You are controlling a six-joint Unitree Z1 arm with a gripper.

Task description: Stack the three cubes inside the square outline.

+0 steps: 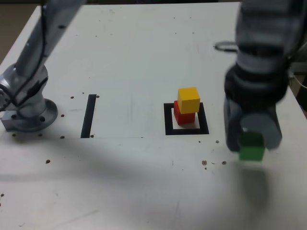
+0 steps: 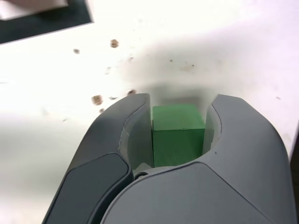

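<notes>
Green cube (image 2: 177, 135) sits pinched between the gripper (image 1: 253, 139) jaws, faces squared up to them, at the exterior view's right. Further back to the gripper's side, the yellow cube (image 1: 188, 99) rides slightly twisted on the red cube (image 1: 183, 117) inside the square outline (image 1: 168, 120).

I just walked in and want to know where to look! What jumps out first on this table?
The bright green cube pops out first, squeezed in the big grey pincer at the exterior view's right, beside the black square outline. Next comes the little tower in that square: the yellow cube sitting on the red cube. The wrist view shows the pincer's jaws pressed against both sides of the green cube.
</notes>
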